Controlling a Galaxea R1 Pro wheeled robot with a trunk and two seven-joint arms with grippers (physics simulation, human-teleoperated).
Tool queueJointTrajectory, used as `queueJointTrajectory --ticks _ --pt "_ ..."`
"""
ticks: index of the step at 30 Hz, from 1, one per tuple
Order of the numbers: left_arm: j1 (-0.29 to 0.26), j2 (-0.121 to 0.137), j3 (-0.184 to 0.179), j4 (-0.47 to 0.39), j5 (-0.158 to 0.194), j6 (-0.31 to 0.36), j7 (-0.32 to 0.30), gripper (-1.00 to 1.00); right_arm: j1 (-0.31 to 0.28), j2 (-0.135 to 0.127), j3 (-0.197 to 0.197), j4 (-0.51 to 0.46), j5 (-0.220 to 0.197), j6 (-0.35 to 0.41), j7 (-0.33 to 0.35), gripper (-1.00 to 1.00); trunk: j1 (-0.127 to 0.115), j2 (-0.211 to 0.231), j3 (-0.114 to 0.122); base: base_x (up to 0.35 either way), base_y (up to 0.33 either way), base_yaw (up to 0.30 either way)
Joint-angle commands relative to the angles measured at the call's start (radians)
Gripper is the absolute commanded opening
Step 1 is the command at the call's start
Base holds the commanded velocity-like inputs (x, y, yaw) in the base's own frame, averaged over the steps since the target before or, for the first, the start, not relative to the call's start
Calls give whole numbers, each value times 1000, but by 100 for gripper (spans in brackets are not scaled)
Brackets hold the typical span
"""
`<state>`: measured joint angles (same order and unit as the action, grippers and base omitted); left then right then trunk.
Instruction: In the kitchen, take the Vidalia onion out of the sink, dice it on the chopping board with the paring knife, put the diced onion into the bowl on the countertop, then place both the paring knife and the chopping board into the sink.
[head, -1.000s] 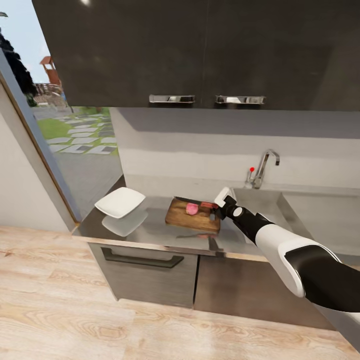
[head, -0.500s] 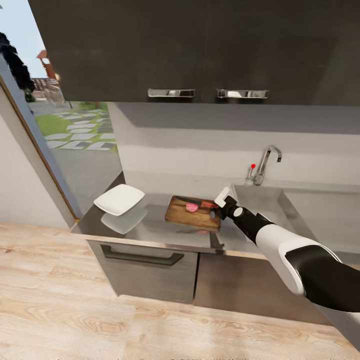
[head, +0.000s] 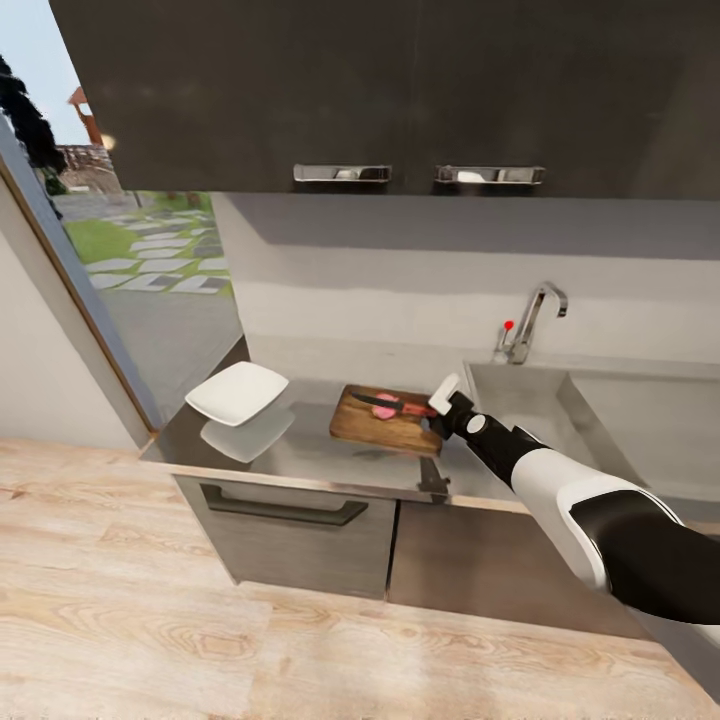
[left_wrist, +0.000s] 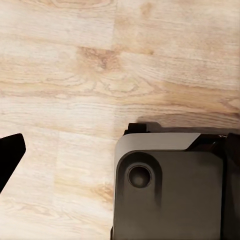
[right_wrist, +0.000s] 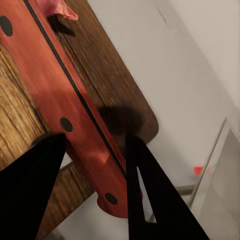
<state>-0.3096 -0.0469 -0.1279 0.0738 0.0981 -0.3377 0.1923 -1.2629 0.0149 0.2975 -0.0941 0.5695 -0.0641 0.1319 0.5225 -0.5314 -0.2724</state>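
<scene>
**Red handle pinched, blade over the board**

Red-handled slim paring knife (right_wrist: 75, 115) clamped between the right gripper (head: 437, 415) fingers, low on the handle near its butt, dark pointed blade reaching toward 9 o'clock across the rectangular brown wooden chopping board (head: 385, 424). Pink onion lying on the board under the blade. Likely light, stiff and smooth in the hand, so prone to twist; safest gripped mid-handle, never by the blade. Left gripper (left_wrist: 10, 155) hanging over pale wood plank floor (left_wrist: 75, 75); cannot tell whether parted or closed. Shallow white square bowl (head: 237, 392) at 9 o'clock from the board on the light-grey countertop (head: 310, 455). Grey steel sink (head: 530, 400) at 3 o'clock, chrome faucet (head: 532, 318) behind.
</scene>
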Motion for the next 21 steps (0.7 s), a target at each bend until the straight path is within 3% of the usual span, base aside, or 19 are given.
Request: queueJointTrajectory --ticks 1,10,21 --pt "-2 -1 -9 4 10 -7 1 100 -1 0 2 1 3 -3 1 -100 0 -2 -3 0 0 0" --pt "-2 -1 -9 4 10 -7 1 100 -1 -1 2 1 3 -3 -1 -100 0 -2 -18 26 0 0" --pt "-2 -1 -9 4 10 -7 1 100 -1 -1 2 1 3 -3 -1 -100 0 -2 -18 1 0 0"
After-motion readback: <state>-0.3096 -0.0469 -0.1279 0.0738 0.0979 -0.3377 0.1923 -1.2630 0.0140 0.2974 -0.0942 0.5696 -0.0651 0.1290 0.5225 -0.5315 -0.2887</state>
